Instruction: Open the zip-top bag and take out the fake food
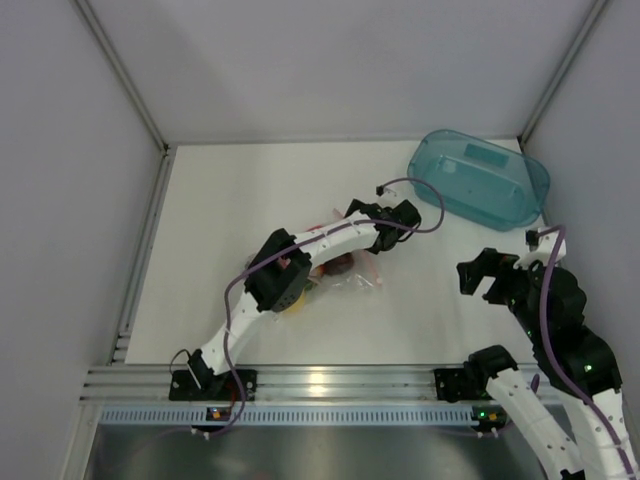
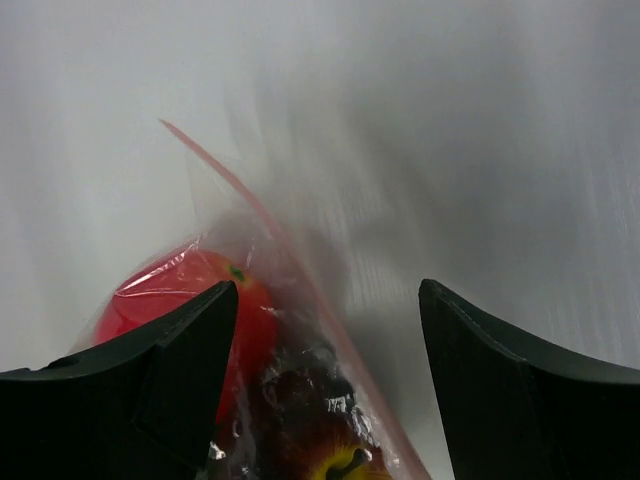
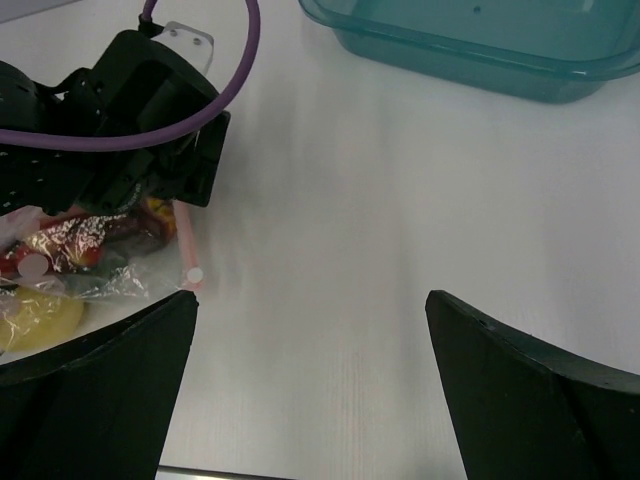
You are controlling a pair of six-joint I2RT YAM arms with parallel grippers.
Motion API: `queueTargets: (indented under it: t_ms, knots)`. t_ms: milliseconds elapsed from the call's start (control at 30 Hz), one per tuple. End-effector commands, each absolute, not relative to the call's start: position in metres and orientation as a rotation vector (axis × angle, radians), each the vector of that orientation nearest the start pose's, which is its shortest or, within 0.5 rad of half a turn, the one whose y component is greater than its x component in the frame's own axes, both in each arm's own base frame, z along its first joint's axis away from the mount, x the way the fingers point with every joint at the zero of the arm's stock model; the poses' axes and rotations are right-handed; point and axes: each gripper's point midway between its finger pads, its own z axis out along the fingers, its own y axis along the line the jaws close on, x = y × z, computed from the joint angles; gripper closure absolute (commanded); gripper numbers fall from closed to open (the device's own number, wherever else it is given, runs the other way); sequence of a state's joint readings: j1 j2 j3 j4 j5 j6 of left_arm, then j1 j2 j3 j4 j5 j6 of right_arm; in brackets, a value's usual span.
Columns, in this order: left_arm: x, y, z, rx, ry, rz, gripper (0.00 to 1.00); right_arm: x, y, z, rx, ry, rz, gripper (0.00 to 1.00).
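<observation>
Clear crinkly plastic: the zip-top bag (image 1: 350, 278) lies mid-frame on the white counter (image 1: 250, 200), partly under the left arm, with the fake food (image 2: 170, 295) visible inside. The left claw (image 2: 328, 295) hovers spread over the bag's pink zip strip (image 2: 262, 212), gripping nothing. The right claw (image 3: 310, 300) is spread and empty at lower right, well apart. Likely best: pinch one lip just beside the strip, bring the other claw to the opposite lip, and pull apart gently.
</observation>
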State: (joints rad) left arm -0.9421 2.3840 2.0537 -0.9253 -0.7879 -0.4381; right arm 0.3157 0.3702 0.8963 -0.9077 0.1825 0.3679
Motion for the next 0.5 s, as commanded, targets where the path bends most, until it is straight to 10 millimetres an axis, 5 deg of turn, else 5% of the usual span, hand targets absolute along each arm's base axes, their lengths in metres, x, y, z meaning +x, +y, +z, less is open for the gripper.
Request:
queueTargets:
  t_ms: [0, 133, 267, 467]
  knots:
    - [0.383, -0.337, 0.065, 0.459, 2.329, 0.505, 0.22, 0.168, 0.038, 0.262, 0.171, 1.913, 0.297, 0.01]
    - [0.383, -0.34, 0.066, 0.461, 2.331, 0.493, 0.57, 0.168, 0.041, 0.261, 0.167, 1.913, 0.314, 0.0]
    - [0.387, -0.341, 0.088, 0.428, 2.3, 0.464, 0.96, 0.167, 0.042, 0.261, 0.164, 1.914, 0.321, 0.01]
    - [0.392, -0.331, 0.142, 0.313, 2.209, 0.443, 1.0, 0.166, 0.053, 0.259, 0.146, 1.91, 0.39, 0.01]
